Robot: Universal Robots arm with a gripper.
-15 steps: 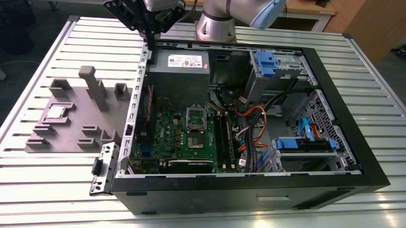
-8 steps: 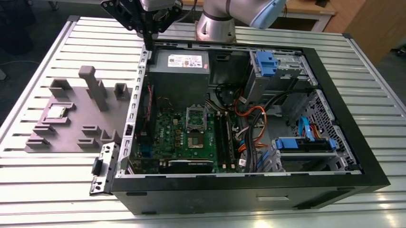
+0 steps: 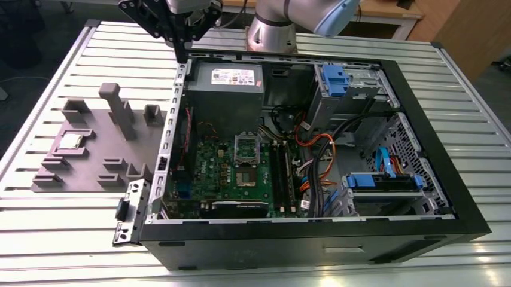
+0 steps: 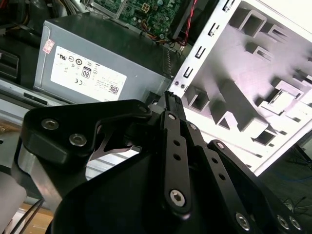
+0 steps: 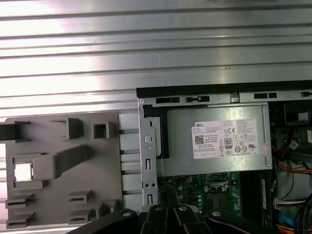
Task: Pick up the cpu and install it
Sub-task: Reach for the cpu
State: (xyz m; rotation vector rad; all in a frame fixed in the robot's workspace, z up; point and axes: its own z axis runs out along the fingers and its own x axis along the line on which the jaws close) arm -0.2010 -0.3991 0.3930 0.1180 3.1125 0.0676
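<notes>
- I am seeing the slatted aluminium table [image 3: 80, 230] running in long, shiny ribs under everything.
- At the exterior view's left, a matte grey moulded tray [image 3: 100, 173] is lying flat on the table, with blocky uprights and square pockets.
- The cpu [image 3: 70, 141] is sitting in a square pocket of that tray. It is a small flat chip with a pale silvery top, and it is well apart from the gripper.
- The gripper [image 3: 183, 57] is hanging over the far corner of the case, on the tray's side. It is black, with bolted link bars. I am reading its jaws as closed together on nothing.
- The black steel computer case [image 3: 319, 242] is lying on its side with its interior open to view.
- Inside, a smooth grey boxy power supply [image 3: 227, 98] with a white label is sitting just beside the gripper.
- The green motherboard [image 3: 219, 173] is lying nearer the exterior camera, with a silver rectangular bracket [image 3: 246, 145] on it.
- Further right, orange cables [image 3: 307, 146] are looping past blue plastic drive caddies [image 3: 383, 180].
</notes>
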